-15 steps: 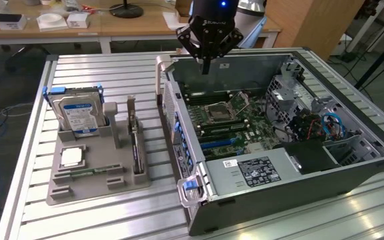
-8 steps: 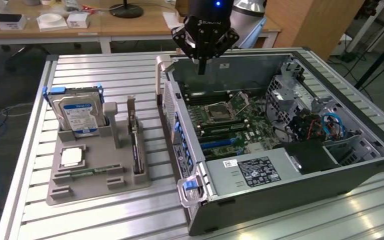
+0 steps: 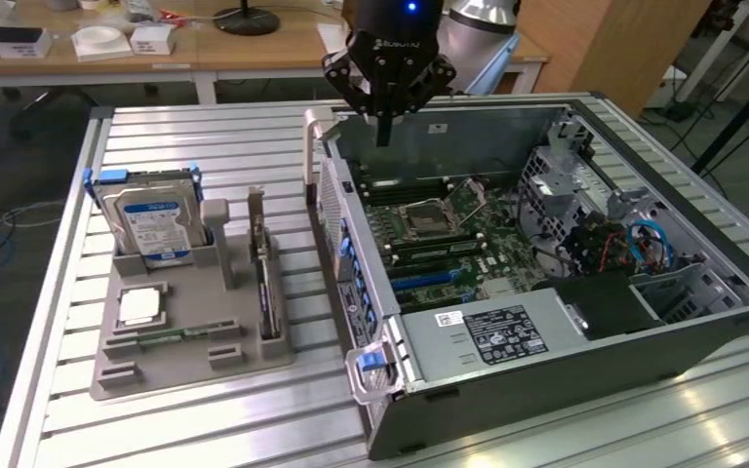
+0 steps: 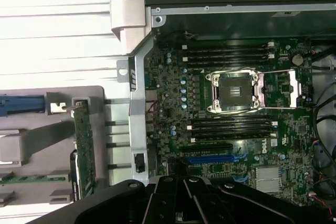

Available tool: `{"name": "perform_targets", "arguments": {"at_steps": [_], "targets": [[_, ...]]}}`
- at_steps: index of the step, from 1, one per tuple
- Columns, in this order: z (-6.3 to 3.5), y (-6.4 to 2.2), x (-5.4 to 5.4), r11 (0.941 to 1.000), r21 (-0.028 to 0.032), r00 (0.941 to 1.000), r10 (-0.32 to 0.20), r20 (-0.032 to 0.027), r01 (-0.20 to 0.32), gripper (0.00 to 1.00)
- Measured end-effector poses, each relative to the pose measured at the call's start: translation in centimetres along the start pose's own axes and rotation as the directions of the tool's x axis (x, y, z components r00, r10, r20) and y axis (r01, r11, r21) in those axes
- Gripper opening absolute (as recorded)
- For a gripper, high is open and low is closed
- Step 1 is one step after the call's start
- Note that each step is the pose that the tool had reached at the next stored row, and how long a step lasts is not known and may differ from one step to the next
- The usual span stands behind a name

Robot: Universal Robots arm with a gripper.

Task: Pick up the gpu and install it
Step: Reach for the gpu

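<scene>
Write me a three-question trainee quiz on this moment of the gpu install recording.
1. Fill in: the gripper hovers over the open computer case with its jaws ____.
2. True or false: the gripper is holding the gpu.
3. Where is the gpu? A) upright in the grey holder beside the case; B) plugged in inside the case; C) clamped in the gripper.
Key: 1 shut; 2 false; 3 A.
</scene>
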State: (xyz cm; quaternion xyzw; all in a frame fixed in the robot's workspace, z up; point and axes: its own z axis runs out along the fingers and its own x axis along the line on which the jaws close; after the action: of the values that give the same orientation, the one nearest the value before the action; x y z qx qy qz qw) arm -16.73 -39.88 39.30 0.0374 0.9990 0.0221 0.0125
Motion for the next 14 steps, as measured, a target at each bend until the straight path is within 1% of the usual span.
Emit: {"name": "perform_targets", "arguments": {"at_steps": [14], "targets": [[-0.02,-0.13,1.7,1.0,0.0,1.0,0.0,0.0,0.0,0.11]]}}
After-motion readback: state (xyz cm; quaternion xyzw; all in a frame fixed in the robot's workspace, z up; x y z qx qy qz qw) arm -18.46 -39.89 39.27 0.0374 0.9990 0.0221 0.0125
